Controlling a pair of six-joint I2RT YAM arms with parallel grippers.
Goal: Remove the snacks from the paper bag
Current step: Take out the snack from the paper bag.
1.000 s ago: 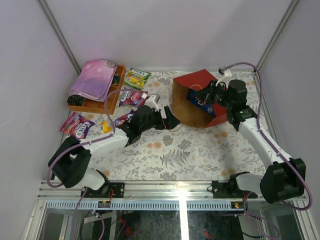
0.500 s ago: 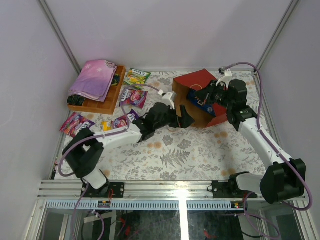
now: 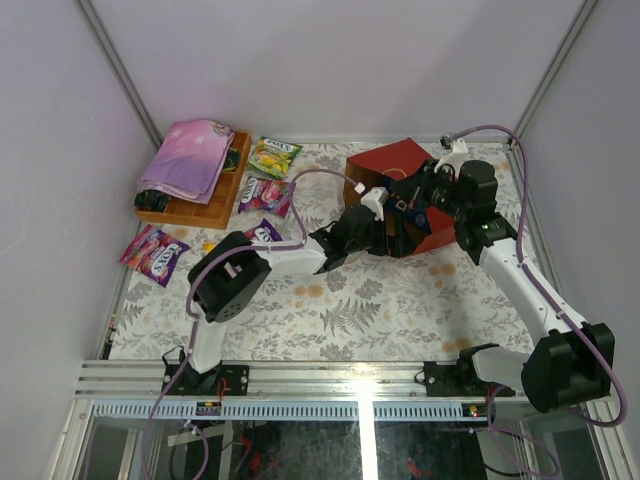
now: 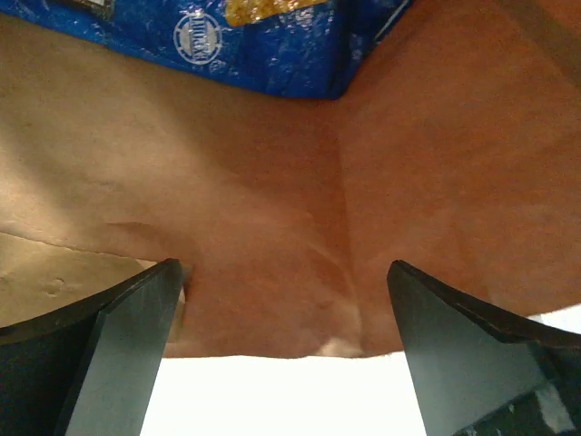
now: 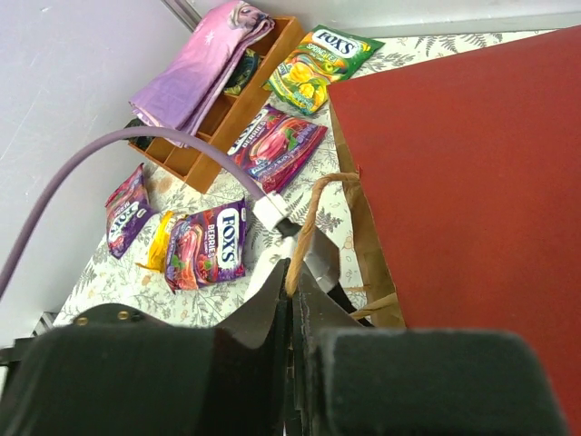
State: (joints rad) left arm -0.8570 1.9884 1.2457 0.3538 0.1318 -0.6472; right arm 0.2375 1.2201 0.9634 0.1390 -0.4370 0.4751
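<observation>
The red paper bag (image 3: pixel 392 163) lies on its side at the back right, mouth facing left. My left gripper (image 3: pixel 383 232) is open and reaches into the mouth. In the left wrist view the open gripper (image 4: pixel 283 265) is empty over the brown kraft inside (image 4: pixel 272 209), and the dark-blue chip bag (image 4: pixel 254 36) lies ahead of it. My right gripper (image 5: pixel 292 272) is shut on the bag's twisted paper handle (image 5: pixel 313 213) and holds it up at the top of the bag (image 3: pixel 422 190). Candy packets lie on the table: green-yellow (image 3: pixel 275 155), purple (image 3: pixel 266 194), purple (image 3: pixel 155 250).
A wooden tray (image 3: pixel 218 208) with a folded pink-purple cloth (image 3: pixel 190 158) stands at the back left. Another purple packet (image 3: pixel 262 231) and a small yellow one (image 3: pixel 210 245) lie near the left arm. The left arm's purple cable (image 5: pixel 136 145) arcs over the packets.
My left arm has swung right and its open gripper has gone from the table in front of the bag into the bag's mouth. The right gripper has kept hold of the handle.
</observation>
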